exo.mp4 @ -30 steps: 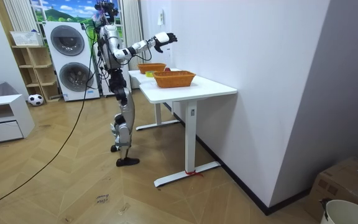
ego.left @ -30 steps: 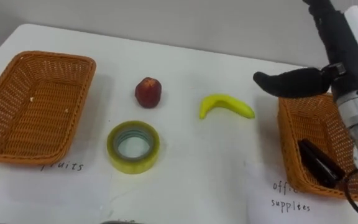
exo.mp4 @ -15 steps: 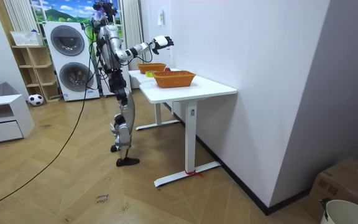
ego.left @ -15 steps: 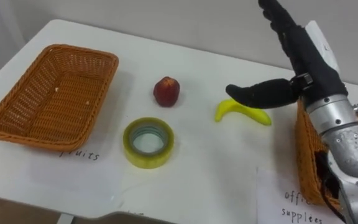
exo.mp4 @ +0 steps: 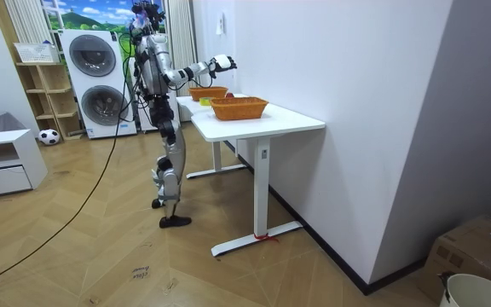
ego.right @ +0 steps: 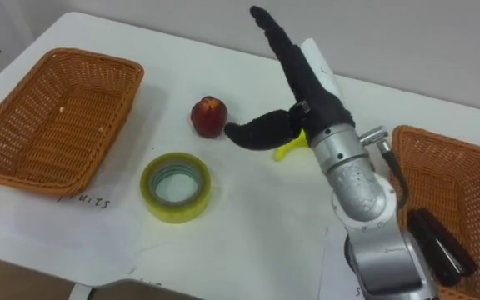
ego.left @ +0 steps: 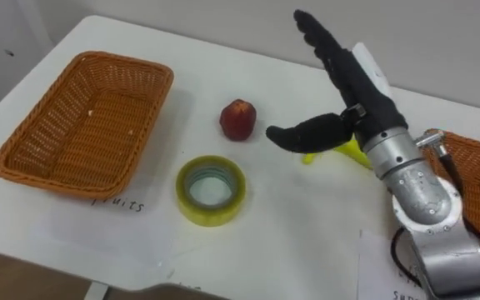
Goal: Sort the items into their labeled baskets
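The robot's right hand [ego.left: 358, 96] has swung away from the woven orange basket on the right [ego.right: 423, 133] and now hangs over the middle of the white table [ego.left: 290, 229]. Its fingers are stretched out straight, the thumb is spread wide, and it holds nothing. The head camera has shifted as well, but measured against the fruit the move is real. A second ago the yellow banana [ego.left: 353, 152] lay clear to the hand's left; now it is mostly hidden under the palm and thumb. Whether the hand touches it, I cannot tell.

A dark oblong item [ego.right: 440, 242] (some office tool, by its look) already lies in the right basket. The reach likely carries on the office half of the job: the yellow roll of tape next, not the banana or the small red round fruit [ego.left: 237, 119] just past the thumb tip.

The empty woven orange basket on the left [ego.left: 98, 117] sits at the table's left end — well apart from the hand. The way there crosses the red fruit, with the yellow roll of tape [ego.left: 212, 189] nearer the front edge. Bare table lies around the tape, so the fingers have space to close. The right basket's rim stands near the forearm.
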You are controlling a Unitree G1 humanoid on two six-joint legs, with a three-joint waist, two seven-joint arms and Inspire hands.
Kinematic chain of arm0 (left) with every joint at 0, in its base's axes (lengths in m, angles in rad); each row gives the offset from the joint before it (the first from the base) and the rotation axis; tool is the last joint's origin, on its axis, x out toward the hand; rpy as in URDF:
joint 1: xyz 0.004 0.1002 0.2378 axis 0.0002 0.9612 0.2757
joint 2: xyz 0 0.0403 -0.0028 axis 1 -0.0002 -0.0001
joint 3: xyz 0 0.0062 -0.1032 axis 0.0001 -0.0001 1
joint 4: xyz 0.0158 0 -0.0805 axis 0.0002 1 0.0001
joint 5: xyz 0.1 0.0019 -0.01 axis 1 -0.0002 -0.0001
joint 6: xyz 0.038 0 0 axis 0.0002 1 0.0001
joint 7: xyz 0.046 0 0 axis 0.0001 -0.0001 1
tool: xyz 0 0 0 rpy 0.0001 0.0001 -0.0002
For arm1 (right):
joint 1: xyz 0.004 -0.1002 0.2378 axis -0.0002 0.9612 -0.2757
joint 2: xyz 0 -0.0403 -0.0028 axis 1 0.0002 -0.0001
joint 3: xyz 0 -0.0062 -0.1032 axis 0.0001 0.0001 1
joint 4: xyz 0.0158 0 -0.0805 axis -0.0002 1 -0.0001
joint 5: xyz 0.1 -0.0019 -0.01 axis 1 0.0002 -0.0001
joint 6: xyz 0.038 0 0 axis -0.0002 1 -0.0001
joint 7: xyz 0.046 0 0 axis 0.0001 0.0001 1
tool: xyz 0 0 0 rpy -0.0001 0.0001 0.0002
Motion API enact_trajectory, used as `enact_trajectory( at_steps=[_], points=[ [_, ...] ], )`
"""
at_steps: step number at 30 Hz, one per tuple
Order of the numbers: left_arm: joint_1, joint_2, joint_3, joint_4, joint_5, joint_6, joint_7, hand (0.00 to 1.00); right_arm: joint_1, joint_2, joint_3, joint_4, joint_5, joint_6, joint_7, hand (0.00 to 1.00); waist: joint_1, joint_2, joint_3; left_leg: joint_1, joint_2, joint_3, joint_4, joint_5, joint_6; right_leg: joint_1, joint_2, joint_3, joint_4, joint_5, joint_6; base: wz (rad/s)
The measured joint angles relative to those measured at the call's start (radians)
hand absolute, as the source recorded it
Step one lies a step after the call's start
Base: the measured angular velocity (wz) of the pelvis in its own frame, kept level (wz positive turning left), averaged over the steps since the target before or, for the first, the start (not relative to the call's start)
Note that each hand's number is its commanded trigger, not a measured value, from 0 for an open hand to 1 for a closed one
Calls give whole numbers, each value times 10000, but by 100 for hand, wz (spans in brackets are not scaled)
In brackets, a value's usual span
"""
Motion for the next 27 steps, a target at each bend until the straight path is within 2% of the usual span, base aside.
enact_trajectory(
  at_steps=[2, 8, 10, 15, 19, 27],
  points=[
    [-5, 0, -68, -10, 2, 0, -1, 0, -3, 149, 116, 269, -16, -3, -1, 0, 18, 12, 7, -2, 1, -18, 0, 0, 0, 8, -10, -112, -3, 0, 0, 2],
    [-43, -7, -116, -48, 27, -2, -15, 0, -29, 208, 387, 406, -20, 2, 0, 0, 237, -26, -17, -144, -8, -79, 73, 0, 0, -69, -16, -157, -9, 0, 0, 3],
    [-35, -7, -117, -85, 53, 0, -12, 0, -135, 335, 457, 523, -87, 2, -13, 0, 254, -25, -17, -217, -10, -239, 99, 0, 0, -61, -20, -310, -12, 0, 0, 16],
    [36, 3, -346, -249, 52, 124, 173, 0, -149, 383, 1019, 534, -147, 20, -62, 0, 521, -25, -17, -264, -14, -333, 131, 1, -1, -52, -23, -388, -11, 0, 0, 6],
    [205, 3, -413, -573, 52, 196, 199, 0, -149, 402, 1461, 545, -234, 34, -44, 0, 575, -32, -22, -303, -28, -410, 147, 2, -1, -40, -38, -466, -10, 0, 0, 6],
    [200, 16, -528, -717, 52, 205, 324, 0, -149, 427, 1543, 798, -236, 49, -17, 0, 667, -24, -15, -352, -44, -486, 146, 8, 3, -40, -59, -611, -10, 0, 0, 3]
  ],
)
